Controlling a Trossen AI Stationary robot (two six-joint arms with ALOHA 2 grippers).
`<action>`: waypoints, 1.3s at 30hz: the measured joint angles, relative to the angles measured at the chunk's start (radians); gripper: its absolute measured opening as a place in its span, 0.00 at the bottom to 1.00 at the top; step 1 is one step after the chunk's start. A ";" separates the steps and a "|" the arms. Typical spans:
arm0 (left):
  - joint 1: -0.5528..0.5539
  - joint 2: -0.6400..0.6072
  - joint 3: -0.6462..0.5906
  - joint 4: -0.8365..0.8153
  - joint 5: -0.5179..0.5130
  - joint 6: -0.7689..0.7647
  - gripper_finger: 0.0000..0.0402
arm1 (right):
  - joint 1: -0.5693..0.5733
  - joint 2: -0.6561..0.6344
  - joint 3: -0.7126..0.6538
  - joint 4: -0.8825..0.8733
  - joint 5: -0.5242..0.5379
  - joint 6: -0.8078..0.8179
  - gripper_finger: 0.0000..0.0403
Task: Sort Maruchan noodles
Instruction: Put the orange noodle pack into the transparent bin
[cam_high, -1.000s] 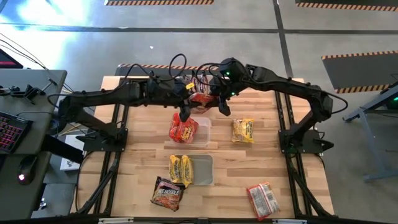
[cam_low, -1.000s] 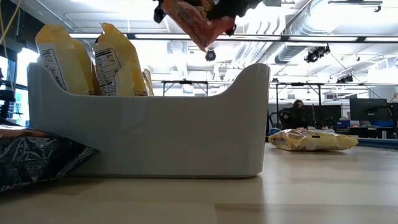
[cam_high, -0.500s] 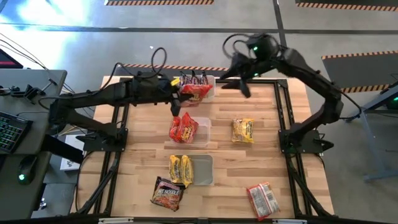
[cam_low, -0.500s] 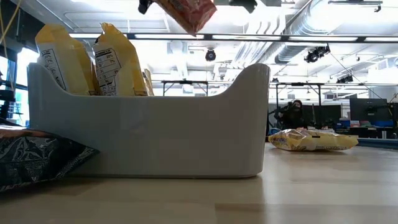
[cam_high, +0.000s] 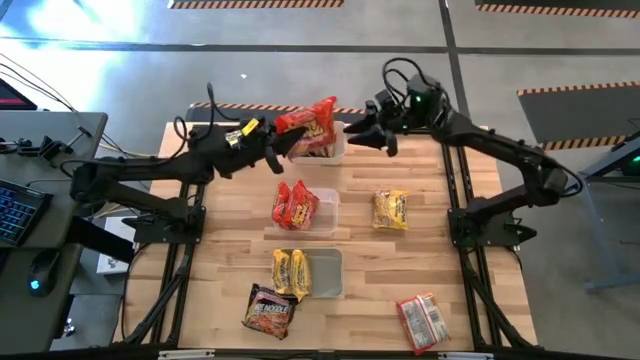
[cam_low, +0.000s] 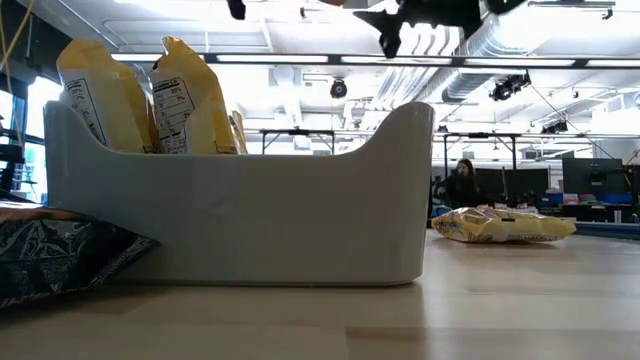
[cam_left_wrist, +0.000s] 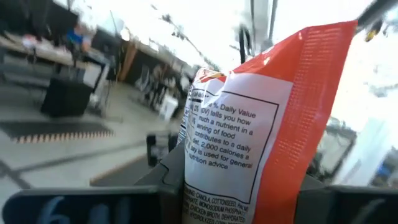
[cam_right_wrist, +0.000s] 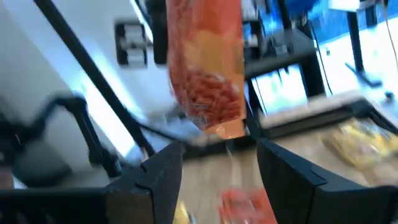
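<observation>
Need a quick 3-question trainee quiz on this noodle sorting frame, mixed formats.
1. True or false: the left tool holds a red noodle packet in the air.
2. Which colour are the packets in the nearest tub? A red, B yellow, C brown.
3. Fill in: the right tool holds ____.

Key:
1. True.
2. B.
3. Nothing; its fingers are apart beside the far tub.

The brown packet (cam_low: 60, 258) is cut off by the low view's edge, and the near tub's packets show above its rim.
</observation>
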 joint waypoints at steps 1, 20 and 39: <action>0.000 0.009 -0.003 0.037 -0.013 0.003 0.21 | 0.007 0.000 -0.031 0.096 0.018 0.064 0.47; 0.044 0.024 -0.007 0.318 -0.020 0.027 0.21 | 0.164 0.000 -0.116 0.547 0.408 0.321 0.47; 0.044 0.024 -0.006 0.435 0.019 0.010 0.21 | 0.297 0.001 -0.114 0.620 0.670 0.358 0.69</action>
